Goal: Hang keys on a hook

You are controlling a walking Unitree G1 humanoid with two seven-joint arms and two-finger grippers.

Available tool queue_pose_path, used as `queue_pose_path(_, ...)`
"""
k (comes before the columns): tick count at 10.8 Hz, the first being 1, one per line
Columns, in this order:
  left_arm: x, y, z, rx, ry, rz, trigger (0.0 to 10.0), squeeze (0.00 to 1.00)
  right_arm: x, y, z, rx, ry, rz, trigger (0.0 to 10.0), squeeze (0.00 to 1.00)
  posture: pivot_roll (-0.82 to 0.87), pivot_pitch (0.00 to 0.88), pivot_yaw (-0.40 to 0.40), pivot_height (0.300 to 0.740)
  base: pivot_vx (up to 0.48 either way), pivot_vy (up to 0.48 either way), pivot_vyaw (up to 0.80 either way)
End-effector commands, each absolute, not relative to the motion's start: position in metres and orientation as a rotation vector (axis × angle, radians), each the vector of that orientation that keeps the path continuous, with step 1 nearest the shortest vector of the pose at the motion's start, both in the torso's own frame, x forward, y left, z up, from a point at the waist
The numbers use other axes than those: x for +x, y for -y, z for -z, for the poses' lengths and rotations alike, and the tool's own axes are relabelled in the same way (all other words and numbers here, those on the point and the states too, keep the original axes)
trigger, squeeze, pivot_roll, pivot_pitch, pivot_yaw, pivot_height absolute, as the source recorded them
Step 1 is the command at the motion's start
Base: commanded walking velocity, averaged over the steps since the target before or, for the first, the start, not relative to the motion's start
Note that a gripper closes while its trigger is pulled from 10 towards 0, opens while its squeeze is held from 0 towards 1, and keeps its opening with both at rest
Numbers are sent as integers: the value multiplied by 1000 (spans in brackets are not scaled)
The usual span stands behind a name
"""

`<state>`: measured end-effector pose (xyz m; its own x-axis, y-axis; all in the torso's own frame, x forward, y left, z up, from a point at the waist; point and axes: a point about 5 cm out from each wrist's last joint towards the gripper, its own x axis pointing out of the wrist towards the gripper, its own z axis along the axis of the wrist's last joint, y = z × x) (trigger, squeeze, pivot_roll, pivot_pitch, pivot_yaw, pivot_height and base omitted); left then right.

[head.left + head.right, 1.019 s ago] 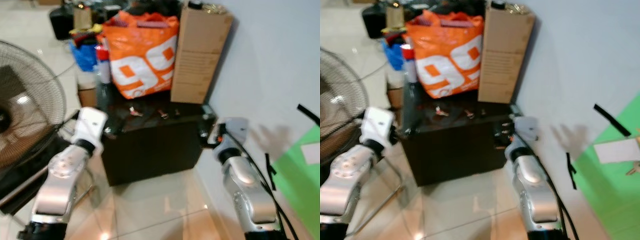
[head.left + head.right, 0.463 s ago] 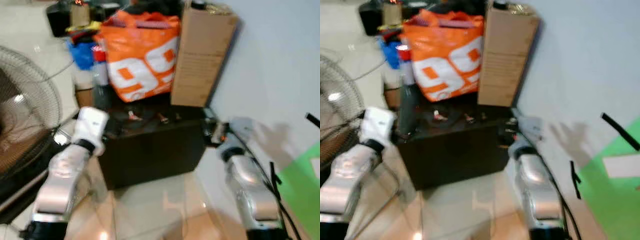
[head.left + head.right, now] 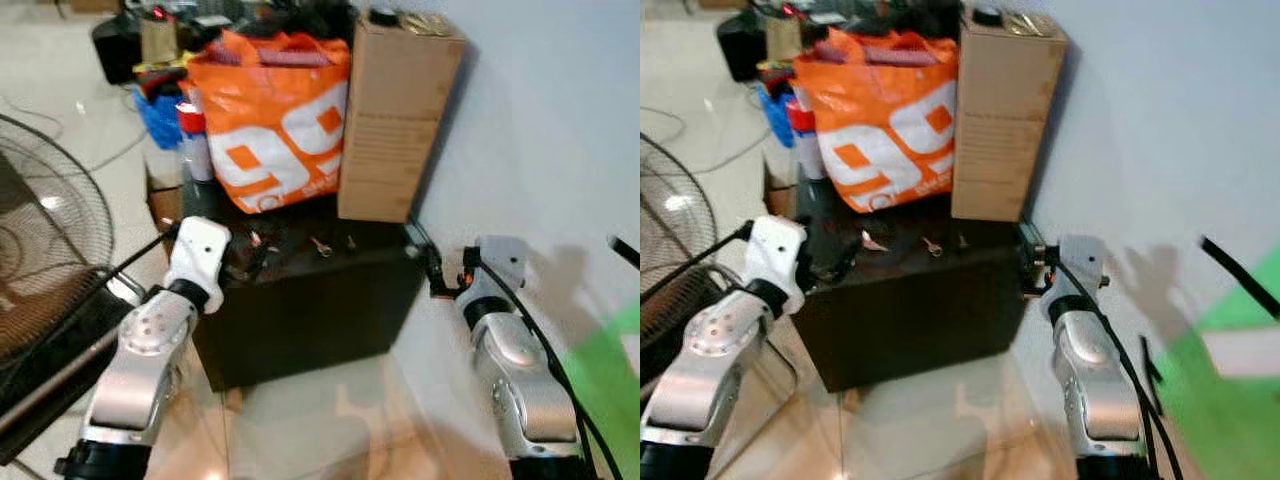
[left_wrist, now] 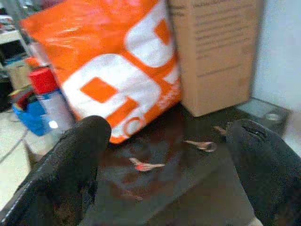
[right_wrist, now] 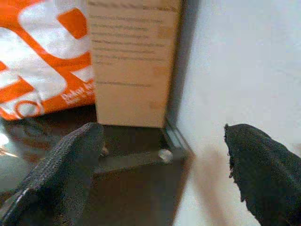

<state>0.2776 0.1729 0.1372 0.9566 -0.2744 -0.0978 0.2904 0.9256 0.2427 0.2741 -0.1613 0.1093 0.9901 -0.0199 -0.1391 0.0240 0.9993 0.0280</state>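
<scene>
Keys (image 3: 320,245): flat on dark surface (image 3: 300,320), mid-top, long axis seemingly left-right. Orange bag (image 3: 275,120), box (image 3: 395,115) far side. Left end effector (image 4: 160,188) spread, near edge; right end effector (image 5: 162,179) spread, by wall.

My head camera has shifted over the last second: the dark cabinet (image 3: 300,300) now sits lower, and the earlier motion blur has cleared. I have closed in on it. My left gripper (image 3: 250,262) has come forward; its wrist housing now overlaps the cabinet's left front corner, where a second ago it hung beside that corner. My right gripper (image 3: 432,275) has moved off the cabinet's right front corner and now sits beside its right side, close to the wall (image 3: 540,130). The fan (image 3: 45,250) has slid further toward the left edge of view.
</scene>
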Motion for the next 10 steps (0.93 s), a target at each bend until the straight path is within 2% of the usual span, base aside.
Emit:
queue_pose_path(1,278,-177,-141,270,-53,277,10000,35,276,156,-111,27,-136,4,10000,1000,9,0,-51,740,360,0,0)
queue_pose_path(4,278,-176,-140,271,-53,279,10000,39,275,160,-109,24,-158,1,10000,1000,11,0,-55,740,368,0,0)
queue_pose_path(6,278,-176,-140,271,-52,280,10000,43,276,163,-109,15,-157,0,10000,1000,11,0,-55,740,371,0,-616)
queue_pose_path(10,277,-175,-141,271,-49,284,10000,43,278,169,-110,-26,-150,-6,10000,1000,16,0,-59,740,368,0,0)
